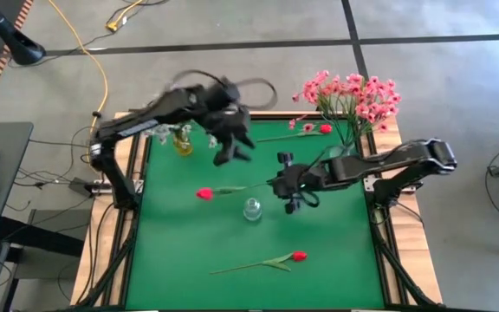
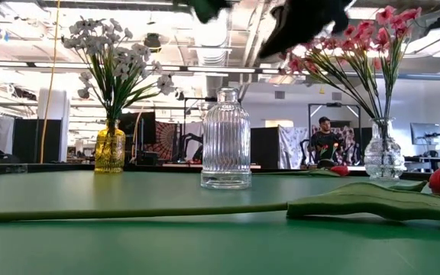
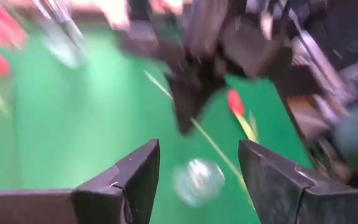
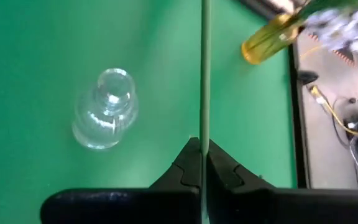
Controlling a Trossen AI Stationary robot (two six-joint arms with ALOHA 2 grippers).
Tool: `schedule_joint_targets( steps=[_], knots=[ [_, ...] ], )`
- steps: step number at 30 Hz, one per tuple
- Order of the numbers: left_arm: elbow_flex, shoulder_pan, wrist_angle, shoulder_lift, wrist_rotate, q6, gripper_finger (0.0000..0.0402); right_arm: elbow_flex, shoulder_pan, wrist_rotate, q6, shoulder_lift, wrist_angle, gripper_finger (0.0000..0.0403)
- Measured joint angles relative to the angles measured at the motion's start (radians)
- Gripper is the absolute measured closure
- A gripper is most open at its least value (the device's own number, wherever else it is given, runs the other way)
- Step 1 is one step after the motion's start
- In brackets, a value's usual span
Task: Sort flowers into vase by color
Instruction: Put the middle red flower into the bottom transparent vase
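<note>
Approx. halfway: whitish flowers (image 2: 117,57) in yellow vase (image 2: 109,149), pink sprays (image 1: 353,94) in far-right vase. Clear vase (image 1: 252,209) mid-tabletop has no flowers. Right pincer (image 4: 202,163) pinches a red bud's (image 1: 204,193) stem; left pincer (image 1: 232,149) is spread, holding nothing. Red buds lie near front edge (image 1: 298,256) and far edge (image 1: 325,128).

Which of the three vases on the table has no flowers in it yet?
The clear ribbed vase in the middle of the table is empty. The yellow vase holds whitish flowers, and the clear vase at the right edge holds pink flowers.
</note>
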Motion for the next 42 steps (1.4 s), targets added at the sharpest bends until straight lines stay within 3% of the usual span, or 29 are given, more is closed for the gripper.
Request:
schedule_joint_targets(
  steps=[8, 13, 17, 23, 27, 42],
  knots=[
    [0.016, -0.012, 0.224, -0.212, -0.159, 0.044, 0.0196, 0.001, -0.020, -0.160, 0.086, -0.187, 0.043, 0.0379],
    [-0.063, -0.015, 0.308, -0.335, -0.197, 0.068, 0.0196, 0.001, -0.016, -0.282, 0.122, -0.239, 0.221, 0.0379],
    [-0.236, -0.031, 0.480, -0.428, -0.201, 0.006, 0.0196, 0.001, -0.019, -0.349, 0.172, -0.225, 0.429, 0.0377],
    [-0.617, -0.119, 0.996, -0.524, -0.211, -0.141, 0.0196, 0.001, -0.041, -0.412, 0.249, -0.144, 0.672, 0.0379],
    [-0.755, -0.174, 1.222, -0.527, -0.250, -0.151, 0.0196, 0.001, -0.060, -0.440, 0.332, -0.077, 0.784, 0.0379],
    [-0.781, -0.210, 1.199, -0.508, -0.307, -0.298, 0.0196, 0.000, -0.121, -0.380, 0.410, 0.000, 0.862, 0.0379]
  ],
)
